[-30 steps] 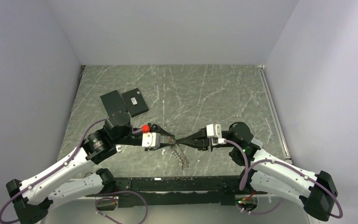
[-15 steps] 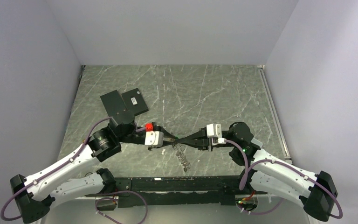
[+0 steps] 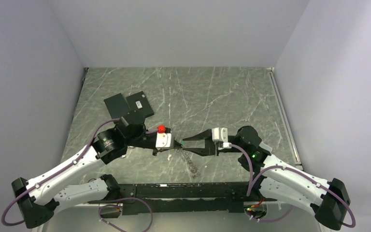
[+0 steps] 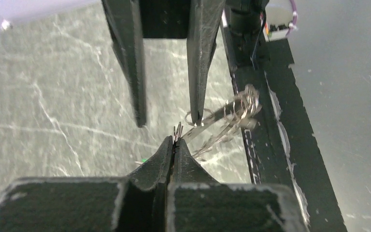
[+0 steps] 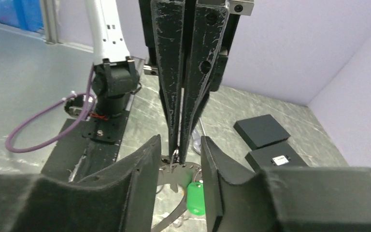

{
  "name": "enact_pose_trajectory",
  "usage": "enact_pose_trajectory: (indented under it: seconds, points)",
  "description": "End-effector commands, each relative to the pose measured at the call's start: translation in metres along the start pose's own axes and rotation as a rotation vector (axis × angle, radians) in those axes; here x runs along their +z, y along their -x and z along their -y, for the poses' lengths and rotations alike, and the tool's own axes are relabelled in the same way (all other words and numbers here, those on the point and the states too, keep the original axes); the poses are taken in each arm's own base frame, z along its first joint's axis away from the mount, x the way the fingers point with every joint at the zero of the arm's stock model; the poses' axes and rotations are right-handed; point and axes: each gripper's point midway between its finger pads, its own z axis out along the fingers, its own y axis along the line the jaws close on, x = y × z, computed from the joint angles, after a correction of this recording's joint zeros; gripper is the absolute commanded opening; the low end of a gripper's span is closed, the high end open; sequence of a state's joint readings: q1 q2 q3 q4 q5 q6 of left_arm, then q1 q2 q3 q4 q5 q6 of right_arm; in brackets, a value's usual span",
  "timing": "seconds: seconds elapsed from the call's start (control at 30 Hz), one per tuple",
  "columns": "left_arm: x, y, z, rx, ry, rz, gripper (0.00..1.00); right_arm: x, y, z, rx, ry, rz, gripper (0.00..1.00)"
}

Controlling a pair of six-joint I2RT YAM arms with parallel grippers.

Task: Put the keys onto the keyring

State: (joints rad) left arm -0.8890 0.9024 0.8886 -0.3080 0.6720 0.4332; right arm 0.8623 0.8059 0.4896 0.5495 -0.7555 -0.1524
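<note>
L gripper point(image 4: 175, 140): fingers together, clamped on keyring point(image 4: 178, 129). R gripper point(image 5: 179, 143): fingers apart, straddling L tips. Green tag point(image 5: 195, 197) hangs below.

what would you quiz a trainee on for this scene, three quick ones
1. True or false: the left gripper is shut on the keyring while the right gripper is open.
2. What colour is the tag near the grippers? A red, B green, C blue.
3. How many flat black plates are in view?
Key: 1 true; 2 B; 3 two.
</note>
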Motion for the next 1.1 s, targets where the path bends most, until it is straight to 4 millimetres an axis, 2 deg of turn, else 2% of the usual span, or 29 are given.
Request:
enact_pose_trajectory:
  seconds: [0.0,0.17,0.3,0.37,0.53,0.7,0.83,0.97,1.07]
  points:
    - [-0.014,-0.010,-0.002,-0.024,0.003,-0.147,0.00,0.000,0.002,0.016,-0.029,-0.079,-0.037,0.43]
    - [-0.022,-0.032,-0.003,-0.085,-0.015,-0.329,0.00,-0.001,-0.029,0.024,0.009,-0.114,-0.174,0.48]
    - [-0.022,-0.041,-0.010,-0.123,0.018,-0.391,0.00,0.010,-0.057,0.017,0.038,-0.073,-0.300,0.48]
    - [-0.021,-0.046,-0.012,-0.130,0.018,-0.417,0.00,0.017,-0.058,0.012,0.052,-0.054,-0.293,0.47]
    - [-0.016,-0.045,-0.015,-0.132,0.026,-0.391,0.00,0.025,-0.054,0.011,0.070,-0.045,-0.259,0.29]
    - [-0.015,-0.049,-0.015,-0.135,0.024,-0.401,0.00,0.030,-0.072,0.009,0.087,-0.020,-0.317,0.22]
    - [-0.014,-0.046,-0.015,-0.137,0.027,-0.383,0.00,0.033,-0.075,0.007,0.090,-0.011,-0.309,0.20]
    - [-0.013,-0.045,-0.014,-0.139,0.024,-0.375,0.00,0.036,-0.075,0.008,0.077,-0.005,-0.297,0.00]
    - [-0.013,-0.041,-0.015,-0.142,0.030,-0.355,0.00,0.038,-0.077,0.009,0.077,-0.011,-0.291,0.00]
